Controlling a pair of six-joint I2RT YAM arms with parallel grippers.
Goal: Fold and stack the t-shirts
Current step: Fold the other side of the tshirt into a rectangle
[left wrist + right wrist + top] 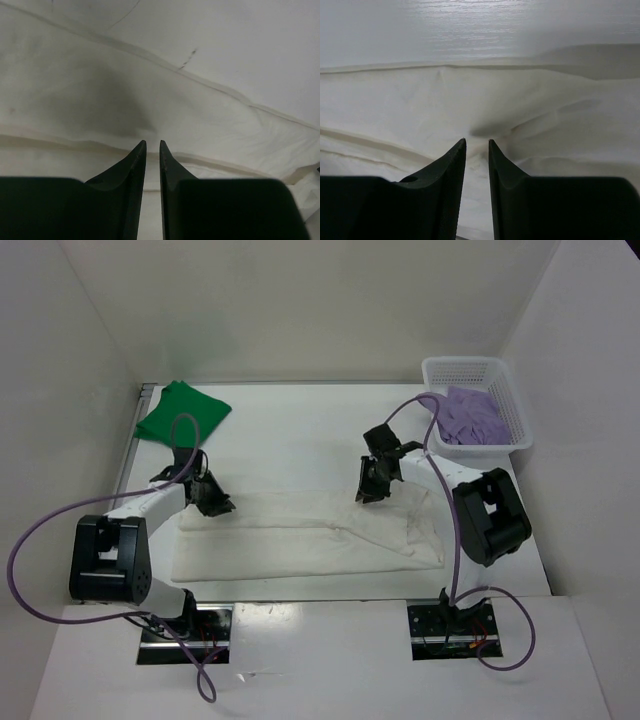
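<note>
The white t-shirt (pixel 300 540) lies spread in a long band across the middle of the table. It fills most of the left wrist view (pixel 90 95) and the right wrist view (pixel 470 95). My left gripper (pixel 215 503) (pixel 153 143) is at the shirt's far left edge, its jaws nearly together above the cloth. My right gripper (pixel 368 490) (pixel 476 141) is at the shirt's far edge right of centre, jaws slightly open above puckered cloth. The green t-shirt (pixel 183 412) lies folded at the far left. The lavender t-shirt (pixel 470 418) lies crumpled in the basket.
A white lattice basket (pixel 465 364) stands at the far right corner. White walls enclose the table on three sides. Bare tabletop (pixel 300 430) (pixel 470 25) lies beyond the white shirt, between the green shirt and the basket.
</note>
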